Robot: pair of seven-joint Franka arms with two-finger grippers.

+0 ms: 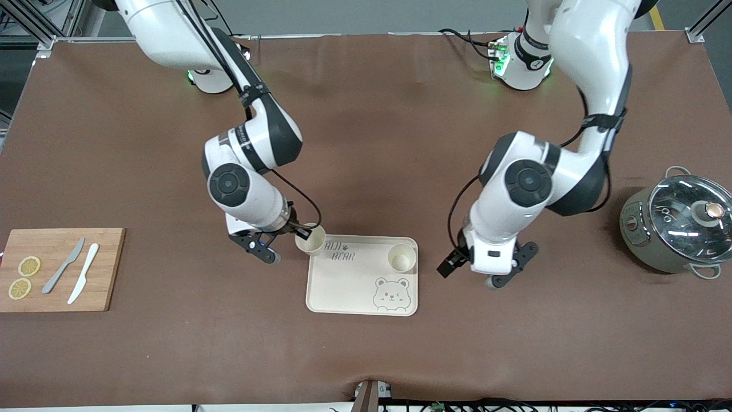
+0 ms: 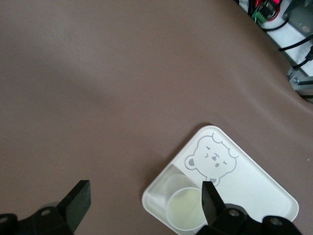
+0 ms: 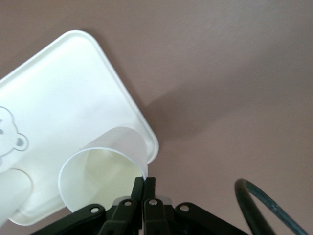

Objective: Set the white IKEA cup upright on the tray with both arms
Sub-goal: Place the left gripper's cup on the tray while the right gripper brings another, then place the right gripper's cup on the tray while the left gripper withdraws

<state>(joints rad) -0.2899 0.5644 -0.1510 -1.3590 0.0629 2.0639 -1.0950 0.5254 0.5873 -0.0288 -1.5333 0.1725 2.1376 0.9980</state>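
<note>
The cream tray (image 1: 354,280) with the bear drawing lies near the table's middle. My right gripper (image 1: 301,233) is shut on the rim of a white cup (image 1: 310,240), held mouth up over the tray's corner toward the right arm's end. In the right wrist view the pinched cup (image 3: 105,164) hangs over that corner of the tray (image 3: 58,98). I cannot tell whether it touches the tray. A second white cup (image 1: 401,257) stands upright on the tray. My left gripper (image 1: 486,276) is open and empty beside the tray; its view shows that cup (image 2: 186,208) on the tray (image 2: 254,181).
A wooden cutting board (image 1: 108,269) with two lemon slices (image 1: 24,277), a grey knife (image 1: 63,266) and a white knife (image 1: 83,273) lies at the right arm's end. A grey pot with a glass lid (image 1: 680,223) stands at the left arm's end.
</note>
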